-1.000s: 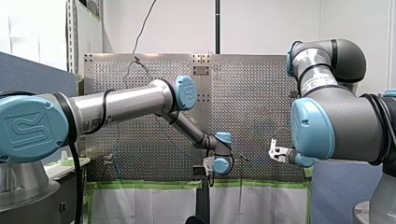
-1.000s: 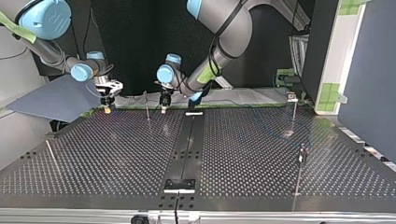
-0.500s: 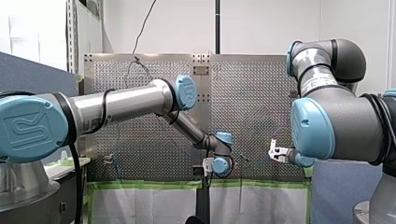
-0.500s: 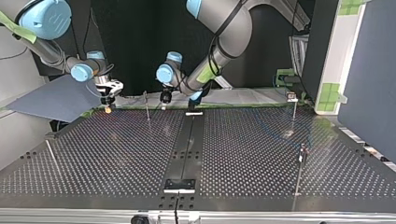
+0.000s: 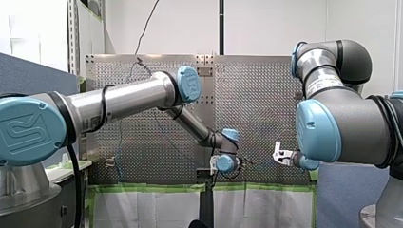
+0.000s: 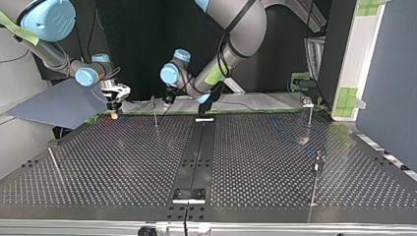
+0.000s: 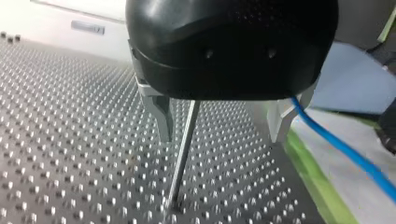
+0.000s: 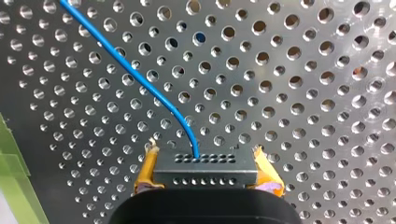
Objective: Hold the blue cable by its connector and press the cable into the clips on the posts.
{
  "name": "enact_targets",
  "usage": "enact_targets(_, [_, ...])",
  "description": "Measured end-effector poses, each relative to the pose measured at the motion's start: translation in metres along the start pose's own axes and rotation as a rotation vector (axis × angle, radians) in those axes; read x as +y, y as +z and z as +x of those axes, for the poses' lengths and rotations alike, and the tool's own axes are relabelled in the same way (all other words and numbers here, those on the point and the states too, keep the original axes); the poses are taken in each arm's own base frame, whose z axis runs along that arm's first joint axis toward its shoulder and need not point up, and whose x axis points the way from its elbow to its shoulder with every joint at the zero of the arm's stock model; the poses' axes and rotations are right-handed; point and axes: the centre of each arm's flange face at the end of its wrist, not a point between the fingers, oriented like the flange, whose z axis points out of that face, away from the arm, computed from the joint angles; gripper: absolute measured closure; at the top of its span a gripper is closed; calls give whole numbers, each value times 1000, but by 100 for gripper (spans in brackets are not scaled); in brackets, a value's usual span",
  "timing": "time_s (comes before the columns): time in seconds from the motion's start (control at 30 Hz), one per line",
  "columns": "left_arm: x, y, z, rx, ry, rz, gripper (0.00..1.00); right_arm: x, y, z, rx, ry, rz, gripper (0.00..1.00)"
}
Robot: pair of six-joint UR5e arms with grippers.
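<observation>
My right gripper (image 6: 114,112): at the top view's left, low over the far edge of the perforated metal table (image 6: 123,162). In its wrist view I see the yellow pads (image 8: 148,168) clamped on both ends of the small grey rectangular connector (image 8: 205,169).

Thin blue cable (image 8: 135,77): leaves the middle of the connector, bends, and runs away ahead of my right gripper, over the holes.

Thin upright metal post (image 6: 155,113): stands near the table's far edge, between my two grippers.

My left gripper (image 6: 168,100): just right of that post's top. In its wrist view the metal fingers (image 7: 161,116) are spread wide and hold nothing. The post shows between them, close to one. The blue cable passes outside the other finger.

Two slim posts (image 6: 309,115) (image 6: 317,169): upright near the table's right edge, well apart from both grippers.
</observation>
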Motion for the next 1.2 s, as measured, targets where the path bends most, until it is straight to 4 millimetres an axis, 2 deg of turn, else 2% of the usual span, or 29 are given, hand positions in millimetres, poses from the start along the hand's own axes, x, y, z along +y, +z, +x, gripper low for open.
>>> enact_targets(0.2, [-10,-16,-8,43,53,52,0,-1,0,0,-1,-2,1,100])
enact_targets(0.57, [-26,-38,4,146,122,106,0,-4,0,-1,-3,-3,5,100])
enact_targets(0.73, [-29,-42,2,156,123,110,0,-5,0,-1,-3,-3,7,100])
enact_targets(1.03, [-37,-44,-19,104,58,117,0,-7,1,-2,-6,-3,9,100])
enact_targets(1.2, [-41,-45,-17,76,19,126,0,-7,0,-2,-7,-2,9,100])
